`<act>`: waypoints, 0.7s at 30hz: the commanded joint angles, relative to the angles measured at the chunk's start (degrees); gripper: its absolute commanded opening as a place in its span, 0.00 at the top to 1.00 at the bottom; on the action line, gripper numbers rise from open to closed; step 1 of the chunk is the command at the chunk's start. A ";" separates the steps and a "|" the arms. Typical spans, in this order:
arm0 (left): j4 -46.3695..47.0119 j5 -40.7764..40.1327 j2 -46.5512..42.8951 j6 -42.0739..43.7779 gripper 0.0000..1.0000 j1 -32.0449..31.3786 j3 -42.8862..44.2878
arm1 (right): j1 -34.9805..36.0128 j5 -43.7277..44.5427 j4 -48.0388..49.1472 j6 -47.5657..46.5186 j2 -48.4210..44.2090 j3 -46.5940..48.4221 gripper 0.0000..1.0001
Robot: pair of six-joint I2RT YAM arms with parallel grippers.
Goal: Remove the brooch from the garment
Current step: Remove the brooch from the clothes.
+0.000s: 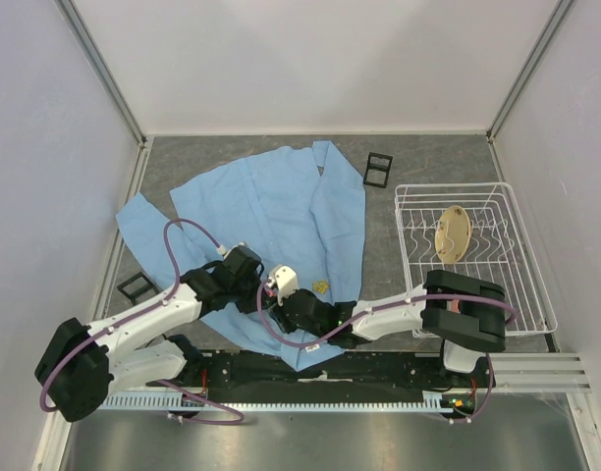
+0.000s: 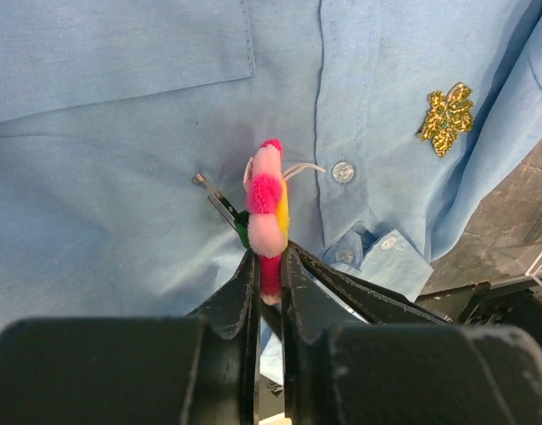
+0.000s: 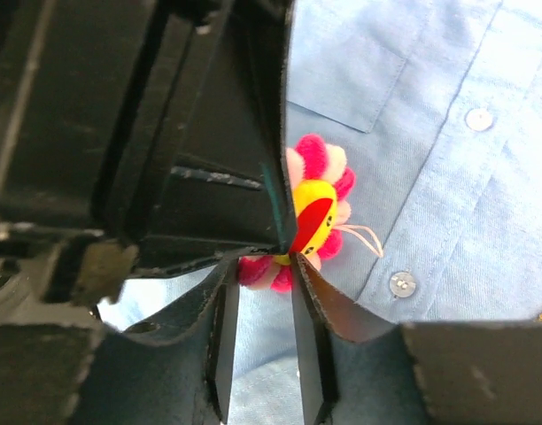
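The brooch (image 2: 268, 208), a fluffy pink flower with a yellow and red centre, stands edge-on above the light blue garment (image 2: 120, 133). My left gripper (image 2: 269, 257) is shut on its lower edge. In the right wrist view the brooch (image 3: 315, 212) faces the camera, with the left gripper's black fingers (image 3: 209, 133) against its left side. My right gripper (image 3: 262, 266) has a fingertip on each side of the bottom petals; I cannot tell whether they press. From above, both grippers (image 1: 279, 292) meet over the garment's (image 1: 281, 196) lower front and hide the brooch.
A small gold leaf emblem (image 2: 446, 117) is pinned right of the button placket (image 2: 343, 172). A white wire rack (image 1: 497, 196) holding a beige plate (image 1: 454, 234) stands at the right. Black square frames lie at the back (image 1: 378, 169) and at the left (image 1: 136, 287).
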 commanded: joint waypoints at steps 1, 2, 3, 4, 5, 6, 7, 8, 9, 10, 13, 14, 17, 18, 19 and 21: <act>4.17 3.09 -0.08 -1.31 0.98 -0.45 3.71 | 0.39 0.11 2.43 3.33 0.53 4.02 0.70; 4.16 3.17 -0.52 -1.04 0.96 -0.45 3.98 | 0.39 0.11 2.16 4.12 0.71 4.46 0.71; 4.08 3.26 -0.96 -0.52 0.92 -0.54 4.15 | 0.39 0.28 1.73 4.56 1.06 4.55 0.77; 4.16 3.00 -1.14 -0.25 0.89 -0.45 4.15 | 0.22 0.37 1.46 5.18 1.23 4.64 0.80; 4.08 2.83 -1.84 0.10 0.86 -0.54 4.24 | -0.13 0.37 1.28 5.97 1.24 4.64 0.83; 4.16 2.30 -3.23 0.54 0.80 -0.54 4.07 | -0.39 0.11 1.02 7.19 1.41 4.55 0.87; 4.16 1.43 -4.12 0.89 0.77 -0.45 3.98 | -0.66 -0.07 1.19 7.99 1.41 4.11 0.89; 4.08 1.07 -5.00 1.15 0.74 -0.45 3.72 | -1.27 -0.33 1.37 8.69 1.41 3.85 0.91; 4.16 0.63 -6.83 1.77 0.68 -0.45 3.45 | -1.62 -1.90 2.33 10.09 1.24 3.50 0.94; 3.99 0.10 -7.72 1.86 0.64 -0.45 3.28 | -2.15 -2.87 3.21 10.80 1.24 2.45 0.95; 3.72 -2.62 -10.80 2.47 0.55 -0.45 2.31 | -3.65 -6.83 7.34 13.61 1.24 0.16 1.00; 3.20 -3.06 -11.33 2.56 0.54 -0.45 1.87 | -4.35 -7.53 8.13 14.32 1.15 -0.37 1.00; 2.23 -3.94 -12.04 2.39 0.48 -0.45 1.08 | -5.58 -10.87 11.82 16.25 1.24 -2.48 1.00; 2.14 -4.03 -12.12 2.30 0.47 -0.45 0.82 | -6.02 -11.83 13.57 16.87 1.67 -3.01 1.00; 1.71 -4.29 -12.13 2.04 0.47 -0.45 0.64 | -6.46 -13.41 14.37 18.09 1.85 -3.88 1.00; 1.53 -4.64 -12.30 1.69 0.47 -0.45 -0.06 | -7.51 -14.48 16.13 19.06 2.11 -4.68 1.00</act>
